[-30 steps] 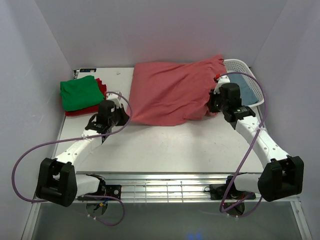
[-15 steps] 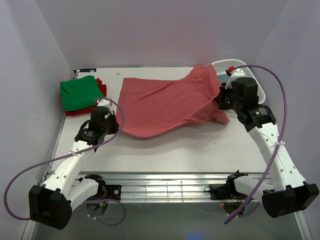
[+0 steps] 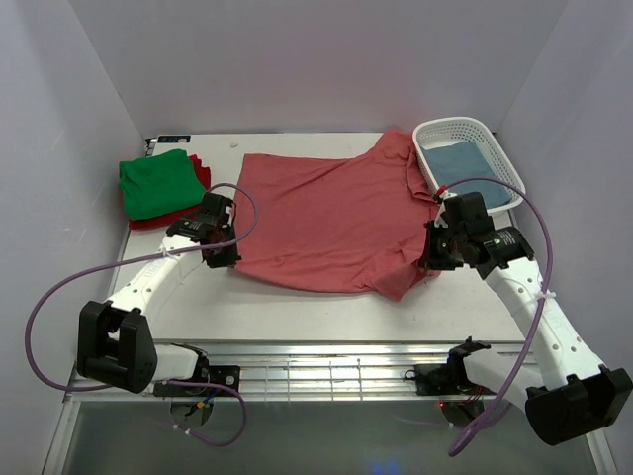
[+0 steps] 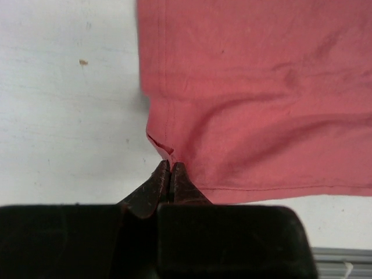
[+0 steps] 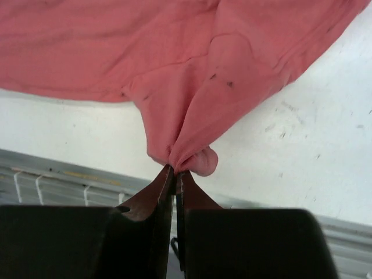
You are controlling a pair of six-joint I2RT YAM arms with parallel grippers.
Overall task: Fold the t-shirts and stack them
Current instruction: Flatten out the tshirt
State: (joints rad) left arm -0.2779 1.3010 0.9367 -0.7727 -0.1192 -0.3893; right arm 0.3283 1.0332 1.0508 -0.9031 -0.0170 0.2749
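The pinkish-red t-shirt (image 3: 326,218) lies spread across the middle of the table. My left gripper (image 3: 224,255) is shut on its near-left hem corner; the left wrist view shows the pinched cloth (image 4: 165,152) at the tips. My right gripper (image 3: 427,255) is shut on a bunched fold of its right side, seen in the right wrist view (image 5: 177,157), close to the table's front edge. The folded bright green t-shirt (image 3: 156,183) lies on the folded dark red t-shirt (image 3: 203,176) at the far left. The grey-blue t-shirt (image 3: 467,160) lies in the basket.
The white lattice basket (image 3: 457,128) stands at the far right corner, with the pinkish-red shirt's edge against its left rim. A metal grille (image 3: 326,371) runs along the table's front edge. White walls close in the left, back and right.
Both grippers have pulled the pinkish-red shirt toward the front and lowered it, so it now lies flatter. The right gripper came down from by the basket; the left moved slightly left.
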